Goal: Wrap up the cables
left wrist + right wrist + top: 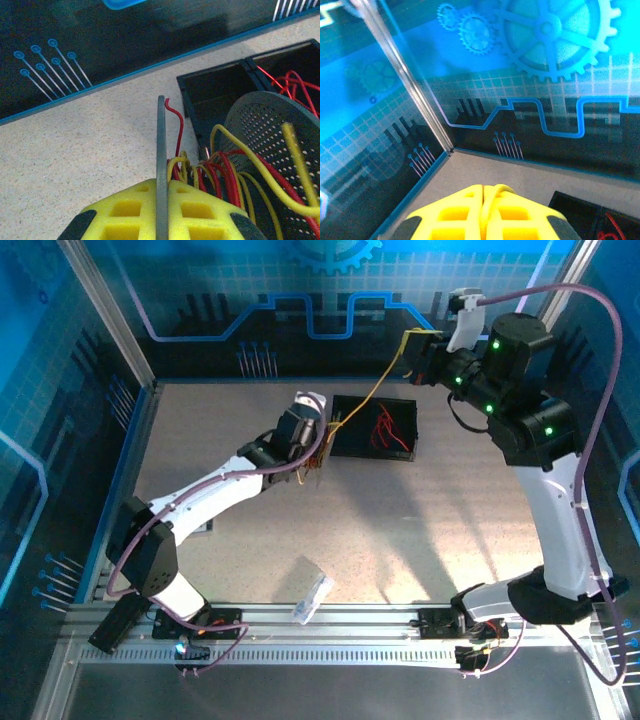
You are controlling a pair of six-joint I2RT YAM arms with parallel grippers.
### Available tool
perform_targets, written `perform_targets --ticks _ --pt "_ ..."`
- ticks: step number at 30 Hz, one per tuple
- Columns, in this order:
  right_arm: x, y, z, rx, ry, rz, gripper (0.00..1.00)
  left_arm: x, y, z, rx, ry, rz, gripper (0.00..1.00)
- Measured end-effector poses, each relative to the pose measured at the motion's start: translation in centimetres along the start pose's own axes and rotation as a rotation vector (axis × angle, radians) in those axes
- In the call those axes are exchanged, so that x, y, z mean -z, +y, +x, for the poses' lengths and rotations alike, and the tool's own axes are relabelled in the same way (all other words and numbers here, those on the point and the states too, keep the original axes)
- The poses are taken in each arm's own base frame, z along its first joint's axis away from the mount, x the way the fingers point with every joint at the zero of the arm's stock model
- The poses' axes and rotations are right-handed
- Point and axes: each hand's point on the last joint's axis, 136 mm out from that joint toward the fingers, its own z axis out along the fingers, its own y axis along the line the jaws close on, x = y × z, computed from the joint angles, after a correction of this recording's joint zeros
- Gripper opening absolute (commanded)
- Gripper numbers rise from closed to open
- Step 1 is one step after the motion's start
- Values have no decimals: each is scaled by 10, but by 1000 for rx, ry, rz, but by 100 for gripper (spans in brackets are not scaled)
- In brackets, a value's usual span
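Top: left gripper [316,458] sits at the tray's [350,440] left edge. The right gripper [407,348], beyond the tray, pinches a yellow cable [372,392]. A bag [312,597] lies nearer.
Left wrist: the gripper clamps the spool [161,150] flange, cables [225,175] crowding it.
Right wrist: the yellow cable [489,205] is pinched tight.

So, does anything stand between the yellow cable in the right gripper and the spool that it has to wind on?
Nothing visible does. The yellow cable runs straight from the shut right gripper to the spool in the left gripper, passing over the black tray.
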Motion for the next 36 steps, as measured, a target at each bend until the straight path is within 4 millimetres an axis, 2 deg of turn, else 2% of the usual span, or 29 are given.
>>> perform_targets --ticks 6,11,20,30,36 --pt "-14 -55 -4 -183 19 56 0 15 -21 15 -91 -37 3 0" --pt "-21 -96 -1 -273 32 104 0 39 -41 20 -133 -90 51 0" --pt "-30 -130 25 -306 98 132 0 68 -45 31 -157 -88 148 0" --pt "-26 -168 54 -296 151 171 0 107 -57 32 -114 -69 355 0" --pt "-20 -193 78 -288 181 215 0 113 -66 38 -83 -32 459 0"
